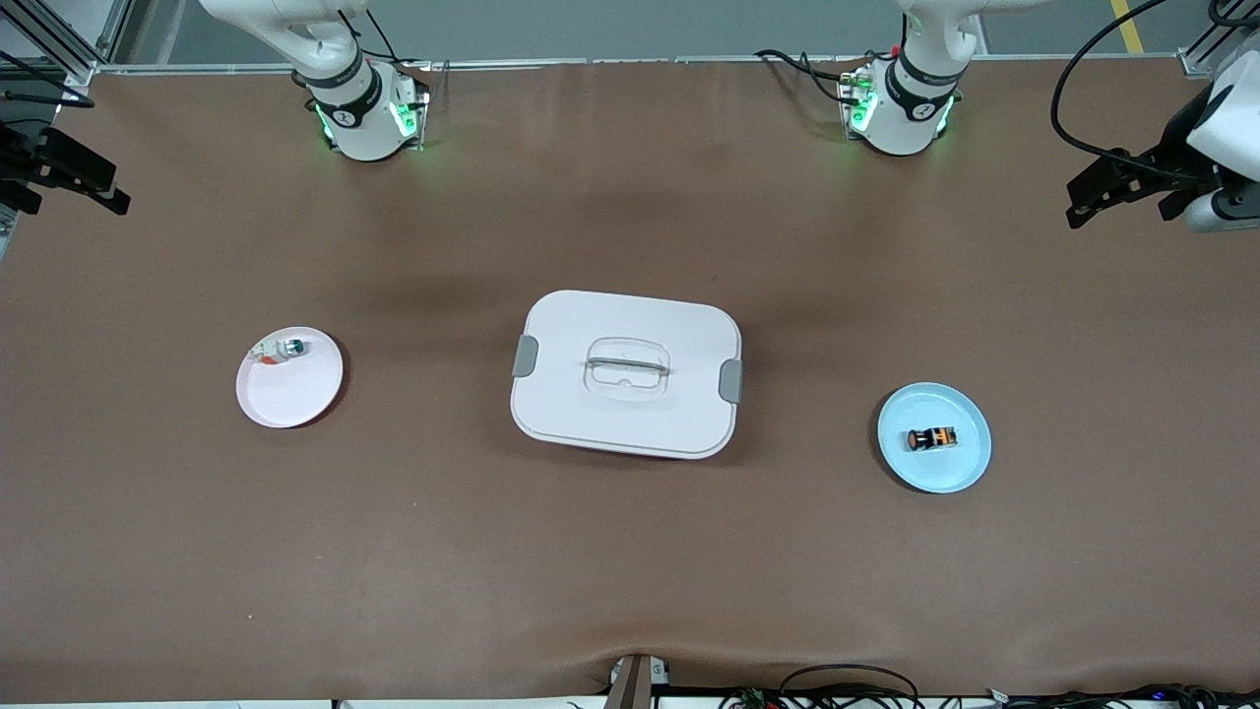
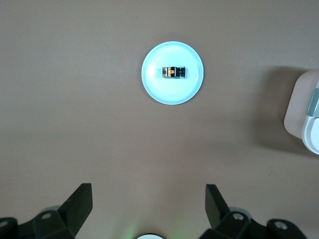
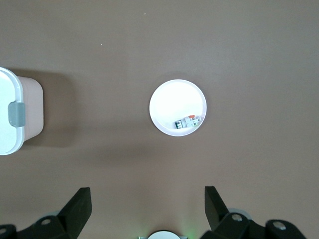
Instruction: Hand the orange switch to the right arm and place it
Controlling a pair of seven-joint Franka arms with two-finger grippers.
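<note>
Simply stubby orange-banded black orange switch (image 1: 932, 438)

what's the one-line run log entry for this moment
orange switch on blue plate | left gripper open, high above | right gripper open, waiting

Plain brown table (image 1: 630, 571). Orange switch (image 1: 933, 438): black with orange bands, on a pale blue plate (image 1: 960, 473), lower right of the front frame. White box (image 1: 626, 374) at centre, grey clips, clear handle. White plate (image 1: 290, 399) with pinkish tint, mid-left, holds a white-and-clear part (image 1: 281, 349) with green tip and orange spot. Both grippers black: left gripper (image 2: 148, 209), right gripper (image 3: 147, 209). Arm bases white, green lights.
</note>
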